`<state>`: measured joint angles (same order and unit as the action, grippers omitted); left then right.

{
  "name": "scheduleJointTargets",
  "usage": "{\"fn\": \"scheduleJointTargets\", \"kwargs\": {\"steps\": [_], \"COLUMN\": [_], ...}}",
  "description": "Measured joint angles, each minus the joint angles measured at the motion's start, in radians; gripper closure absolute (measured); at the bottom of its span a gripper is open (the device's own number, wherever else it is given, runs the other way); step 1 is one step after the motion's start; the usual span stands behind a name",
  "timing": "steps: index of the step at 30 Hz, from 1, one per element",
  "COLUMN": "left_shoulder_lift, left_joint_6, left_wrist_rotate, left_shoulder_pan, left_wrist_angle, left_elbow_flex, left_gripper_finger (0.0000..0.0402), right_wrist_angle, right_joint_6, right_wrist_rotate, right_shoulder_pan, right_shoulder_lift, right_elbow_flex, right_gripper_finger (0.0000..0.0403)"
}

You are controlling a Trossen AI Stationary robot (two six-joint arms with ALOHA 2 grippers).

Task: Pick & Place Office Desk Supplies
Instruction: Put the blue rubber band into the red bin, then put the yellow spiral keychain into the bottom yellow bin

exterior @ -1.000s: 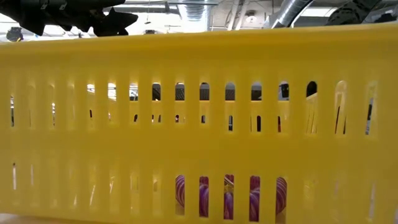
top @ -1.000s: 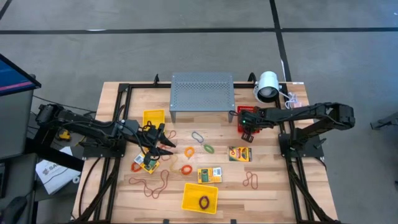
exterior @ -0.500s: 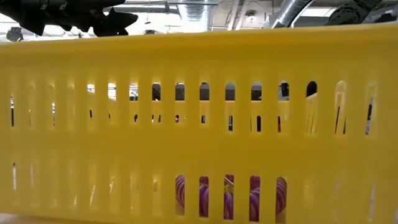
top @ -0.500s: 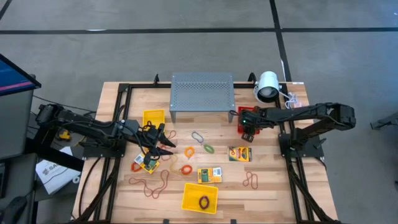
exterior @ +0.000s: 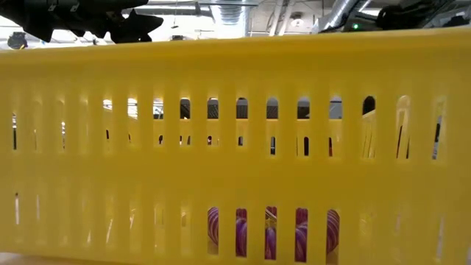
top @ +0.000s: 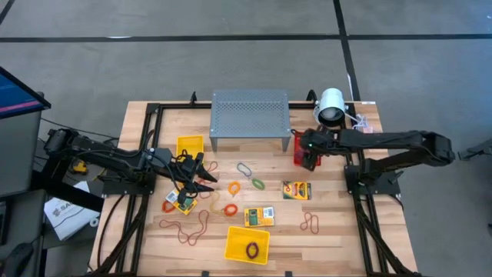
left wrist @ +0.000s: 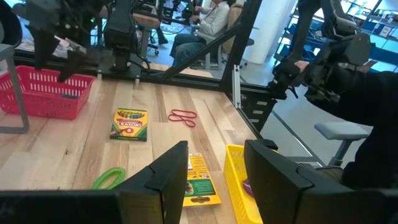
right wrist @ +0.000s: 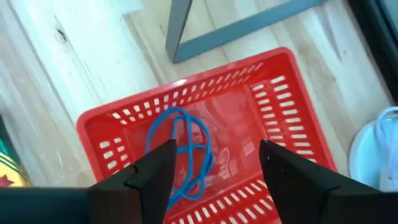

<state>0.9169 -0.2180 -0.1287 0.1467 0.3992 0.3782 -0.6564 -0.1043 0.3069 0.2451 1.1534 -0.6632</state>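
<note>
Right gripper [right wrist: 214,165] has swung over the red basket [right wrist: 286,99], jaws open, blue band [right wrist: 180,149] dropped
Right gripper open; lifting carelessly could snag the band back out

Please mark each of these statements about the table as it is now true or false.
1. A blue rubber band lies inside the red basket. True.
2. The right gripper hangs over the yellow basket at the table's front edge. False: it is above the red basket, fingers open, holding nothing.
3. The yellow basket at the front edge is bare. False: a dark loop lies in it.
4. A crayon box lies flat on the wood in front of the red basket. True.
5. The left gripper is clamped on a crayon box. False: its fingers are apart with nothing between them.
</note>
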Motion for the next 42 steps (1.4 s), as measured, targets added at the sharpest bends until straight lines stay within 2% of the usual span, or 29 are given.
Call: {"fn": "scheduleJointTargets", "kwargs": {"steps": [6, 12, 18, 23, 30, 37, 42], "left_shoulder_lift": [0.000, 0.000, 0.000, 0.000, 0.000, 0.000, 0.000], "left_joint_6": [0.001, 0.015, 0.061, 0.068, 0.086, 0.058, 0.023], "left_wrist_rotate": [0.000, 0.000, 0.001, 0.001, 0.001, 0.014, 0.029], "left_shoulder_pan": [0.000, 0.000, 0.000, -0.003, -0.009, -0.013, -0.013], "left_wrist_angle": [-0.001, -0.002, 0.000, 0.000, 0.004, 0.001, 0.001], "left_elbow_flex": [0.000, 0.000, 0.000, 0.000, 0.000, 0.000, 0.000], "left_gripper_finger": [0.0247, 0.0247, 0.0247, 0.0247, 0.0247, 0.0247, 0.0247], "right_wrist_angle": [-0.013, 0.024, 0.166, 0.306, 0.456, 0.560, 0.701], "right_joint_6": [-0.015, -0.019, -0.027, -0.023, -0.006, -0.016, 0.001], "right_wrist_rotate": [0.005, -0.018, -0.048, -0.102, -0.124, -0.125, -0.125], "right_shoulder_pan": [-0.012, -0.089, -0.184, -0.264, -0.393, -0.473, -0.510], "right_shoulder_lift": [-0.056, -0.174, -0.293, -0.318, -0.233, -0.034, 0.106], "right_elbow_flex": [0.000, 0.000, 0.000, 0.000, -0.001, 0.000, 0.000], "right_gripper_finger": [0.0179, 0.0179, 0.0179, 0.0179, 0.0179, 0.0179, 0.0179]}}
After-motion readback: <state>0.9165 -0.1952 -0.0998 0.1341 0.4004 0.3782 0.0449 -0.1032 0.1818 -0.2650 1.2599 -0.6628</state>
